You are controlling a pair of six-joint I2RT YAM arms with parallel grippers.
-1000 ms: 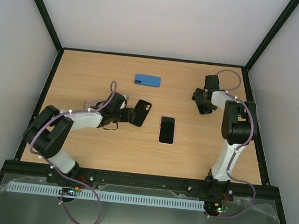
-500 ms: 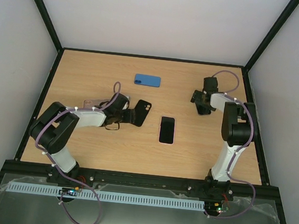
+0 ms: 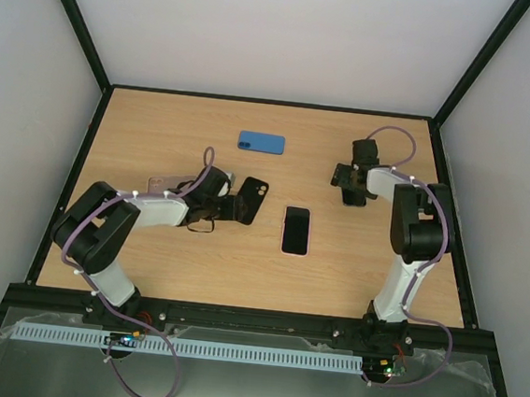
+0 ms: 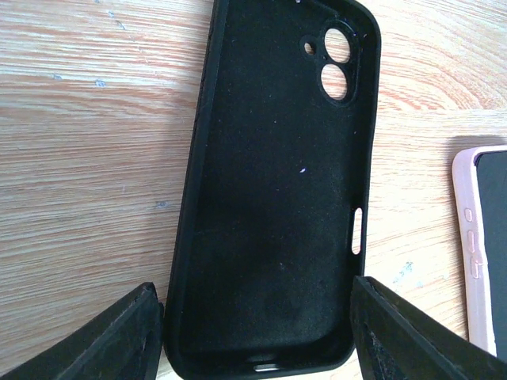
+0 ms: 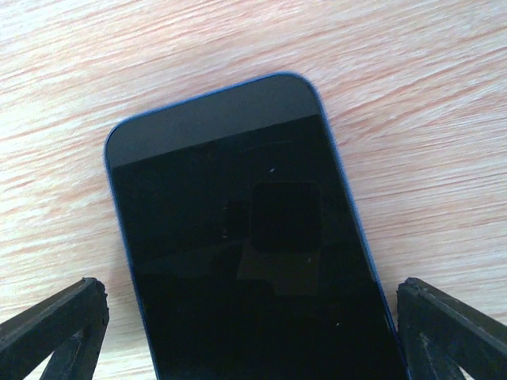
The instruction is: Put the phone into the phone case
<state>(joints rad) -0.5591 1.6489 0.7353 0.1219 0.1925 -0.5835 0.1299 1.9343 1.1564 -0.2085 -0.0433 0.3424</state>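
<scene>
Nearest the arm bases on the pale wooden table (image 3: pixel 202 268) lies a pink-rimmed phone with a dark screen (image 3: pixel 296 231), flat, untouched and apart from both arms. Just past it on the left, the left gripper (image 3: pixel 229 206) sits low over the near end of the soft black phone case with two camera holes (image 4: pixel 277 198). The case lies hollow side up. The gripper's black fingers (image 4: pixel 111 340) are spread a little wider than the case, one on each side of its bottom end. They are not closed on it, and I cannot tell whether they graze its edges. Further back on the right, the right gripper (image 3: pixel 349 180) hangs over a dark-screened phone with a thin blue rim (image 5: pixel 245 253), which lies face up on the wood (the overhead view hides it under the wrist). Its fingers (image 5: pixel 55 317) are opened a little wider than the phone, one of them right at a long edge, and holding nothing. Furthest back rests a flat blue rounded rectangle (image 3: pixel 261 142), either a case or a phone face down; I cannot say which. To my eye this is the reaching step, with each arm lined up over its piece and nothing yet picked up. The next move calls for the right fingers to close squarely across the phone's long edges and lift it level. The left arm would need to pin or hold the black case so that it cannot slide when the phone is pressed in, camera end matched to the holes.
</scene>
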